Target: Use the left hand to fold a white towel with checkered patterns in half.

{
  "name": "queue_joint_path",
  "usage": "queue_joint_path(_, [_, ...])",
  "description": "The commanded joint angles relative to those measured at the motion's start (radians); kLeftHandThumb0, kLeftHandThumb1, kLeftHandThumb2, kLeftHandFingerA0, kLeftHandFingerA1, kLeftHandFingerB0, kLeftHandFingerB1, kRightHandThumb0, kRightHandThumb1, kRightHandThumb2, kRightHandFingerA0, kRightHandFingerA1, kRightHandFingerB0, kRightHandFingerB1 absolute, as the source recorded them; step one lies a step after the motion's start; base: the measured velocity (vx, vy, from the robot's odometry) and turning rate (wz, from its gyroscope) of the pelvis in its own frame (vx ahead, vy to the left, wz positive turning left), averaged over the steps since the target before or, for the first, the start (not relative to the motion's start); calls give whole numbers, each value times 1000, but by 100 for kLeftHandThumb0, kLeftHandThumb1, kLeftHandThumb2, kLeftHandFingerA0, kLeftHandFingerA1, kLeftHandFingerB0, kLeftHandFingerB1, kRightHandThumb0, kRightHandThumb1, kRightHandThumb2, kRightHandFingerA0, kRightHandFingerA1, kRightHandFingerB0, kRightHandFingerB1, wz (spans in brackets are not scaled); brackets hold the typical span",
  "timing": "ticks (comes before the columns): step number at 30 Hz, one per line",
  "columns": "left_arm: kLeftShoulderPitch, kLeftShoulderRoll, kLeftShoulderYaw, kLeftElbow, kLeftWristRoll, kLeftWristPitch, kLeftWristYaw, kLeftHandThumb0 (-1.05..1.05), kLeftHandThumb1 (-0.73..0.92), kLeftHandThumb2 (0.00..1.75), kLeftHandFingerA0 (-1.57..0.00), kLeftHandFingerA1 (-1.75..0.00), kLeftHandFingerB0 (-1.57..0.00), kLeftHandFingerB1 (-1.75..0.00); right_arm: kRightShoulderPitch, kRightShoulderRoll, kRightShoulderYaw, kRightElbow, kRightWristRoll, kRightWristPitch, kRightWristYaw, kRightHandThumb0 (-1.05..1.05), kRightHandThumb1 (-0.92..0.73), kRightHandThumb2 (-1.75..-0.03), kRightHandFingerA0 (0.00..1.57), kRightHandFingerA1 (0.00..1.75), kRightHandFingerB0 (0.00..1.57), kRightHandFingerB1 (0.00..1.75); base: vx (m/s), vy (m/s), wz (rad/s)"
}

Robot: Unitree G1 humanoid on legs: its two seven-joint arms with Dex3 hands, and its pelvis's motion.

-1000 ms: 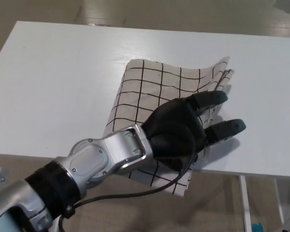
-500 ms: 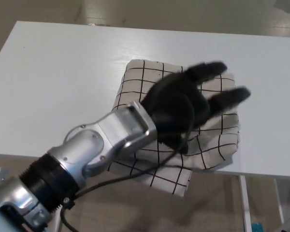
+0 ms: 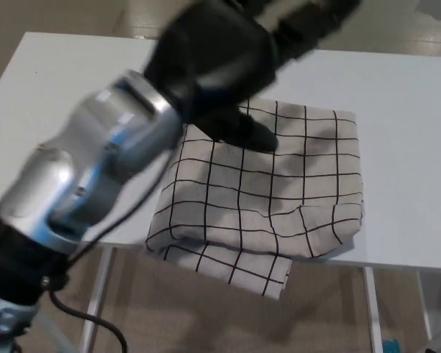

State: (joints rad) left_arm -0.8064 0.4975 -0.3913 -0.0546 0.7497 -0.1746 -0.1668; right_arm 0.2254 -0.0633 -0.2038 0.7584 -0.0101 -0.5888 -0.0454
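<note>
Lifted well up and back from the towel (image 3: 268, 191) since half a second ago: left hand (image 3: 220, 62), then low over the cloth's middle, now high in the head view and blurred with motion, above the towel's far left corner and the far part of the white table (image 3: 73, 118). Fingers (image 3: 316, 22) spread apart and pointing away past the towel's far edge, thumb hanging down toward the cloth; nothing held, no contact with the fabric discernible. Silver forearm (image 3: 95, 169) now sloping steeply down to the towel's left, crossing the table's near edge, with a black cable (image 3: 95, 323) trailing below it, where earlier it lay low in front of the towel.

Towel itself unchanged in place compared with half a second ago, but mostly uncovered now: white with a black checked grid, doubled over, the upper layer lying over the lower, fold running along the right side with a soft puffed ridge near the front right corner. Far edge flat on the table, near edge reaching the table's front lip, and a corner of the lower layer drooping past that lip below the rest of the cloth. Shadow of the hand falling across the towel's upper left portion. Right hand nowhere in the picture.
</note>
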Motion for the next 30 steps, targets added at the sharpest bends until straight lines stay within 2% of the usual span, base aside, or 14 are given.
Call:
queue_joint_path(1, [234,178,554,-423,-842,168,-382,-97,49,77,0,0,0,-1,51,-26,9,21,-25,-9,-17,-50,-84,-65,26,34,26,30,0,0,0])
queue_joint_path(2, [336,192,616,-479,-890,148,-394,-86,48,91,0,0,0,-9,54,-27,7,24,-19,-9,-9,-51,-84,-66,26,34,26,30,0,0,0])
queue_joint_path(4, [415,197,661,-514,-929,131,-408,-75,45,87,-4,-15,-5,-27,49,-24,4,28,-10,-6,-4,-51,-84,-65,27,35,26,29,0,0,0])
queue_joint_path(9, [520,212,721,-560,-990,113,-426,-75,45,87,-4,-15,-5,-27,41,-20,-1,33,0,-2,1,-51,-84,-65,27,35,26,29,0,0,0])
queue_joint_path(10, [639,198,759,-590,-1067,92,-450,-74,54,58,-32,-32,-38,-33,41,-16,-6,27,14,4,10,-51,-83,-64,29,37,26,29,0,0,0])
queue_joint_path(12, [792,182,808,-628,-1167,66,-481,-74,54,58,-32,-32,-38,-33,40,-12,-12,19,30,12,20,-51,-83,-64,29,37,26,29,0,0,0])
queue_joint_path(13, [906,172,847,-625,-1227,30,-536,-80,53,91,-35,-46,-34,-43,44,-11,-9,17,23,7,14,-50,-83,-64,28,39,27,29,0,0,0])
queue_joint_path(18, [1162,144,905,-581,-1333,-51,-664,-83,58,84,-42,-44,-44,-44,59,-11,-2,4,2,5,-5,-49,-83,-65,28,36,28,30,0,0,0])
queue_joint_path(19, [1220,128,907,-556,-1354,-49,-702,-78,60,101,-48,-53,-41,-47,59,-10,0,-2,-1,15,-9,-49,-83,-65,27,35,28,30,0,0,0])
queue_joint_path(22, [1324,97,908,-505,-1383,-54,-766,-87,65,102,-55,-53,-46,-46,54,-7,2,-5,-4,26,-14,-50,-83,-65,27,35,28,30,0,0,0])
queue_joint_path(23, [1411,70,907,-459,-1395,-57,-815,-84,71,65,-60,-42,-55,-37,50,-5,0,0,1,27,-13,-50,-83,-65,27,35,28,30,0,0,0])
queue_joint_path(26, [1508,42,903,-397,-1407,-41,-877,-81,73,63,-63,-42,-58,-38,58,-5,-4,10,8,13,-4,-49,-83,-65,27,35,28,30,0,0,0])
queue_joint_path(27, [1533,35,899,-367,-1406,-36,-899,-83,62,101,-67,-58,-44,-45,58,-5,-4,12,10,12,-1,-50,-83,-65,28,36,28,30,0,0,0])
queue_joint_path(30, [1565,33,894,-332,-1411,-33,-925,-83,62,101,-67,-58,-44,-45,56,-4,-5,13,12,14,2,-50,-83,-65,28,36,28,30,0,0,0])
